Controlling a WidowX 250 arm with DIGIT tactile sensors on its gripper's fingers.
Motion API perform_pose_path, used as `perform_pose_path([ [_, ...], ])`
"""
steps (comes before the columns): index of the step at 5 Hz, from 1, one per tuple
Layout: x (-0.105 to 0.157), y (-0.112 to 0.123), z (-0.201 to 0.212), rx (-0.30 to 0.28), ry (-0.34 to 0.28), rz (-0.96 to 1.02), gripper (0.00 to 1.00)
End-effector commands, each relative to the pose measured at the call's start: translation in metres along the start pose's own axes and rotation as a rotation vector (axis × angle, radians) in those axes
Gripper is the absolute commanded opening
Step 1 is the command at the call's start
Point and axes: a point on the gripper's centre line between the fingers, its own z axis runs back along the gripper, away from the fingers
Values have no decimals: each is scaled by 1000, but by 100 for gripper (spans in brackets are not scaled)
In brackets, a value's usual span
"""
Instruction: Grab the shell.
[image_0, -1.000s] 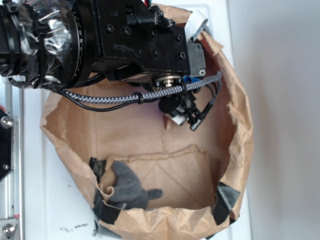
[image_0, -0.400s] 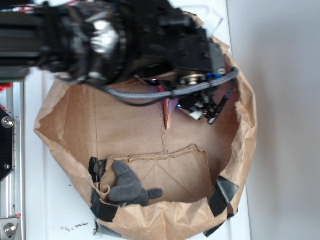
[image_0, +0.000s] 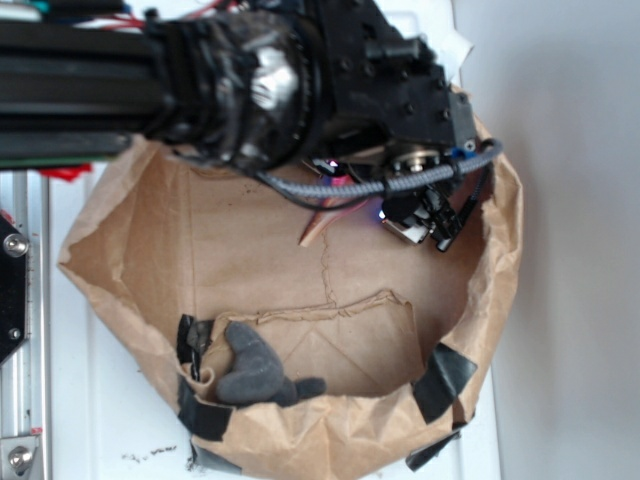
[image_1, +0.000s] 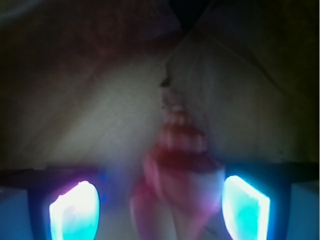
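so from my remote seat i'm looking at the shell (image_0: 318, 224) sitting in the upper part of the brown paper bag (image_0: 130, 300), mostly tucked under the arm, with just its thin tapering tail poking out down-left in the exterior view. in the wrist view the shell (image_1: 175, 165) is blurry but clearly sits between the two glowing fingertips (image_1: 72, 210), ribbed spire pointing away from the camera. the gripper (image_1: 159, 207) has its jaws standing apart on either side of the shell with a visible gap only on the left, so it's not clamped on anything, though the blur makes it hard to be sure how close the pads really are. my guess is the shell is light, rigid and fairly slick, and that skinny tail looks like the part that would snap or pivot if i pinched it. i'd take it across the fat middle of the body, where the ribs should give some bite. the dark grey lump (image_0: 255, 372) sits well apart at the bottom of the bag, no bother.
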Motion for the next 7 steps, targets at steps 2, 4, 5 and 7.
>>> perform_pose_path([
  [2, 12, -11, 12, -25, -72, 4, 0],
  [4, 8, -22, 47, -107, -82, -33, 0],
  [5, -4, -27, 93, -156, -50, -62, 0],
  [7, -37, -18, 158, -148, -62, -133, 0],
])
